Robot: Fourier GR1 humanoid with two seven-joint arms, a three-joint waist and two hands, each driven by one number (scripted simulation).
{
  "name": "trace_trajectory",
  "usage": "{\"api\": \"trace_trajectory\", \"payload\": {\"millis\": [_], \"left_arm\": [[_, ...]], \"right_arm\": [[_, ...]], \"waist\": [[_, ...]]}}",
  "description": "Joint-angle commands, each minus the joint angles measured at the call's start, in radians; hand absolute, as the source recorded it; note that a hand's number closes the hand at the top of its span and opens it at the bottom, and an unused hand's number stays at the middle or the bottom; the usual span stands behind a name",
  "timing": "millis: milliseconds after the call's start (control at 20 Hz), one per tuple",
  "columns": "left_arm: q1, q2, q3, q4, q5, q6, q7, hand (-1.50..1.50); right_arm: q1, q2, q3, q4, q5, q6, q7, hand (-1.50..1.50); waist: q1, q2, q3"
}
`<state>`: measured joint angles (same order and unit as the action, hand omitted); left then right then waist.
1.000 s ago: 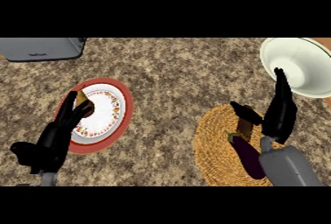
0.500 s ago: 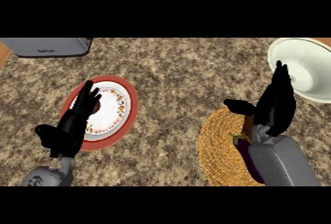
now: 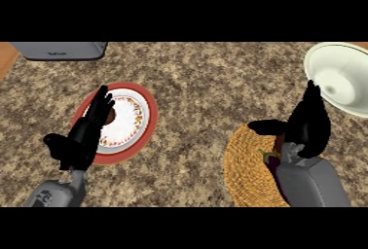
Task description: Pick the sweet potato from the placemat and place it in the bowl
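Sweet potato (image 3: 274, 156), barely seen on the woven placemat (image 3: 248, 170) beneath the open right hand (image 3: 309, 121), is best enclosed squarely before being carried to the bowl (image 3: 343, 78); the left hand (image 3: 82, 138) is held open.

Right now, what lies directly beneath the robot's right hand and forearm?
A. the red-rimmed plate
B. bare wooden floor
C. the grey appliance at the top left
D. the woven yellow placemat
D. The right hand and its grey forearm hang over the woven yellow placemat, near the white bowl; the red-rimmed plate lies across the counter under the left hand.
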<state>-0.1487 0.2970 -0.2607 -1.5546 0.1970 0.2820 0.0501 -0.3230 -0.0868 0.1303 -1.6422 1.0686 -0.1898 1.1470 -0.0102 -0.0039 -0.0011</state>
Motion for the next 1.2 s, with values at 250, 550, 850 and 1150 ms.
{"api": "trace_trajectory", "payload": {"millis": [250,550,850,1150], "left_arm": [[0.005,-0.037,0.025,-0.019,-0.04,-0.026,0.034,0.0],[-0.006,-0.07,0.039,0.085,-0.085,-0.057,-0.034,0.0],[-0.003,-0.095,0.065,0.031,-0.104,-0.061,0.0,0.0],[-0.052,-0.109,0.102,0.109,-0.11,-0.102,-0.026,0.0]], "right_arm": [[0.101,0.064,-0.017,-0.117,0.019,0.09,0.073,-1.5],[0.118,0.086,-0.009,-0.187,-0.019,0.023,0.029,-1.5],[0.261,0.087,0.003,-0.176,-0.061,-0.105,-0.098,-1.5],[0.183,0.087,0.004,-0.098,-0.102,-0.154,-0.048,-1.5]], "waist": [[0.009,0.002,0.001],[0.008,0.003,0.001],[0.009,0.003,0.001],[0.009,0.004,0.001]]}}
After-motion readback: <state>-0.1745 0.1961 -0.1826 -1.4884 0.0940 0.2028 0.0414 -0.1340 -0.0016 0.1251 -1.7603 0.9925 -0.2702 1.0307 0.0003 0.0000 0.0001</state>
